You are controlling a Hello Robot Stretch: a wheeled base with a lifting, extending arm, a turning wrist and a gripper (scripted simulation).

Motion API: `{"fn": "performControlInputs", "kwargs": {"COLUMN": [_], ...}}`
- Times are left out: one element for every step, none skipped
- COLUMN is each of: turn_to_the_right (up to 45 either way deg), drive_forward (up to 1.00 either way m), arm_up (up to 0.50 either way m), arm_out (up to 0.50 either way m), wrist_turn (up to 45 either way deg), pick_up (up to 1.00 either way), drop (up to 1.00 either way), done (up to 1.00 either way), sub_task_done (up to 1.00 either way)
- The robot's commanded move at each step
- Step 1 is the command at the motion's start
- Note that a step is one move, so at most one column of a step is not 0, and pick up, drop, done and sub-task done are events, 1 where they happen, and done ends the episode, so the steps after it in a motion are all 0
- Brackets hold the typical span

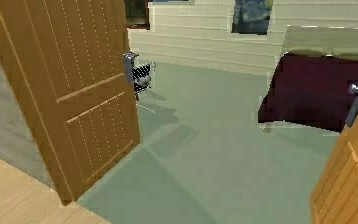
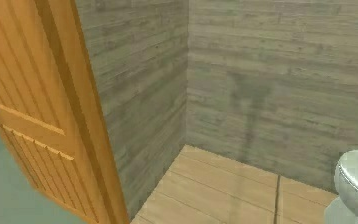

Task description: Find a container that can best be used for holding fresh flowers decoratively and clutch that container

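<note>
Presently, item: doorway, left door [image 1: 67, 90] and right door [image 1: 349, 175] stood ajar; maroon bed [image 1: 312, 90] far right. The container's place could not be told, nor the gripper's hold. Risk judged: base might clip either door driving through, jolting off course.
</note>
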Motion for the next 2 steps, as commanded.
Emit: {"fn": "performControlInputs", "kwargs": {"turn_to_the_right": [0.0, 9.0], "drive_forward": [0.35, 0.00], "arm_up": [0.00, 0.00], "arm_out": [0.00, 0.00], "wrist_turn": [0.0, 0.0], "pick_up": [0.00, 0.00], "drop": [0.00, 0.00], "done": [0.00, 0.00], "sub_task_done": [0.00, 0.00]}}
